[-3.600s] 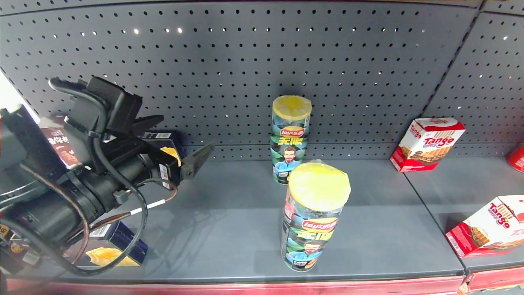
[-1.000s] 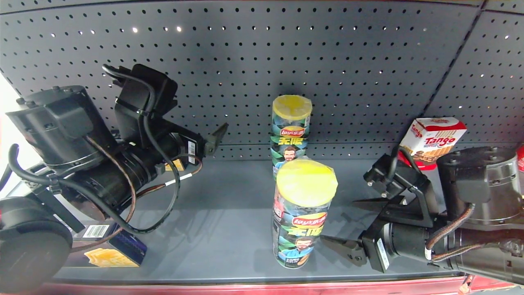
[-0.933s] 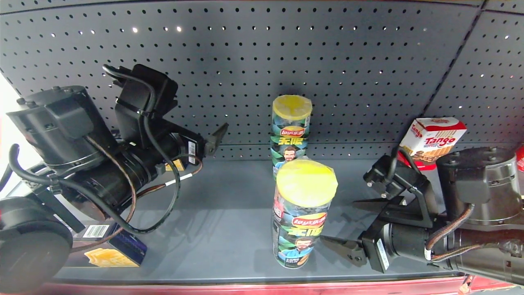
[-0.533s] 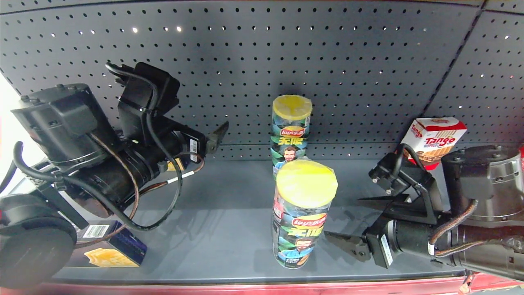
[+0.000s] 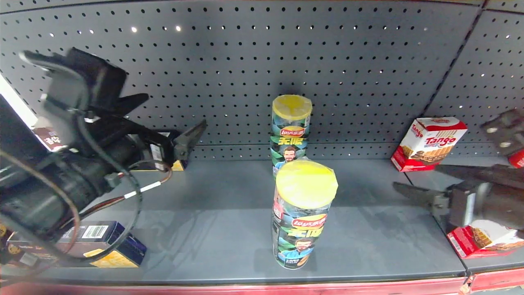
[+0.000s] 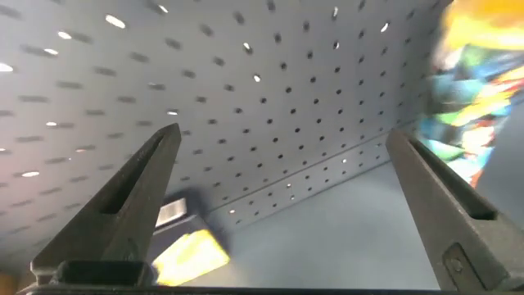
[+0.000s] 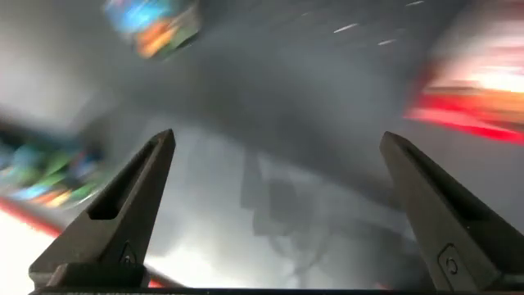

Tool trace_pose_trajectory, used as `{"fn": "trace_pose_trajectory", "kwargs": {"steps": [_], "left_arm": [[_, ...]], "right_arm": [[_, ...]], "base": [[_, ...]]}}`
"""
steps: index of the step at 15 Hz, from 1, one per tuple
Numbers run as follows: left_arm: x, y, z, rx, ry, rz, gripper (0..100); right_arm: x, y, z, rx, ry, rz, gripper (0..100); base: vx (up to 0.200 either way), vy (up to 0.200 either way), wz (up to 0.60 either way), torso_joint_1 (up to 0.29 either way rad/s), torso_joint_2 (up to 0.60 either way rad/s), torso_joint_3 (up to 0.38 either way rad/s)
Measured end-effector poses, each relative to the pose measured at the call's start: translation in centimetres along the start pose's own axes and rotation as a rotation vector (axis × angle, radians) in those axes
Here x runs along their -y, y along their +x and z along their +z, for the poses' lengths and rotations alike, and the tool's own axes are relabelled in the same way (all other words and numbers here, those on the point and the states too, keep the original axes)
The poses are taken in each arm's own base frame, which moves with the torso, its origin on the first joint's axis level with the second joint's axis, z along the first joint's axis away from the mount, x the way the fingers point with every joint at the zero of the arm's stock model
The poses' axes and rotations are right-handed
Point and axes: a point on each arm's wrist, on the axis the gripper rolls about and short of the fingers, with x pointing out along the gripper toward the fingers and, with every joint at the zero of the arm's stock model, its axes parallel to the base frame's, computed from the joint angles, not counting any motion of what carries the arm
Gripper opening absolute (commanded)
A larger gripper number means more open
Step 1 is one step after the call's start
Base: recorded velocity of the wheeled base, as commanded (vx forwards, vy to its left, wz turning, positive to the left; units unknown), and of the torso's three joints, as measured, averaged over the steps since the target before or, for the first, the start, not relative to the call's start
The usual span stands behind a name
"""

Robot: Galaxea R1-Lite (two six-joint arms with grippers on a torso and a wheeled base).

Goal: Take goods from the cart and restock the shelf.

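Head view: two tall cylindrical chip cans with yellow plastic lids stand upright on the grey metal shelf. The front chip can is near the shelf's front edge and the rear chip can is directly behind it, by the perforated grey back panel; whether the two touch cannot be determined. The left gripper hangs over the left part of the shelf, jaws spread and empty, well apart from both cans. A dark blue carton with a yellow picture lies at the front left. The right gripper is at the right, jaws likewise parted with nothing between them, just above a red-and-white wafer box at the front edge. A second red-and-white wafer box leans at the back. Left wrist view: both fingers stand wide apart, framing the back panel. Right wrist view: both fingers stand wide apart over bare shelf surface. Judgement: the cans look placed, so the step in hand is probably clearing both arms for the next pick from the cart. Procedure: keep the jaws open and draw each arm straight out over the front edge. Lift the right claw clear of the wafer box beneath it, and give the front can a wide berth, since a tall narrow can is likely to tip at a light knock
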Motion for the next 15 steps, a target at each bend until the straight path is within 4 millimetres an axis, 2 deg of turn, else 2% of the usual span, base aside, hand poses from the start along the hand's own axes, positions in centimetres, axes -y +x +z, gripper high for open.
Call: {"fn": "trace_pose_trajectory", "kwargs": {"steps": [1,3,5,7,9,11,13,15], "left_arm": [[-0.3,-2.2,1.0,0.020,0.005,-0.009,100],[-1.1,-6.6,2.5,0.037,0.022,-0.031,100],[-2.0,-11.2,2.8,0.022,0.036,-0.053,100],[-2.5,-15.0,1.9,-0.008,0.047,-0.069,100],[-2.9,-18.7,0.3,-0.016,0.051,-0.064,100],[-2.7,-22.3,-2.9,-0.035,0.055,-0.050,100],[-1.9,-24.7,-6.9,-0.077,0.057,-0.047,100],[-1.0,-26.2,-10.5,-0.132,0.053,-0.057,100]], "right_arm": [[1.2,-2.6,0.1,0.065,0.018,-0.069,100],[2.0,-7.9,-1.2,0.172,0.033,-0.172,100],[1.7,-12.2,-4.1,0.238,0.033,-0.235,100],[1.0,-14.7,-7.3,0.257,0.030,-0.270,100],[0.3,-16.4,-10.5,0.273,0.030,-0.279,100],[-0.1,-16.9,-13.3,0.296,0.032,-0.282,100],[-0.3,-16.5,-15.2,0.297,0.030,-0.283,100],[-0.3,-15.9,-16.8,0.284,0.031,-0.279,100]], "base": [[0.000,0.000,0.00,0.000,0.00,0.000],[0.000,0.000,0.00,0.000,0.00,0.000],[0.000,0.000,0.00,0.000,0.00,0.000],[0.000,0.000,0.00,0.000,0.00,0.000],[0.000,0.000,0.00,0.000,0.00,0.000],[0.000,0.000,0.00,0.000,0.00,0.000],[0.000,0.000,0.00,0.000,0.00,0.000],[0.000,0.000,0.00,0.000,0.00,0.000]]}}
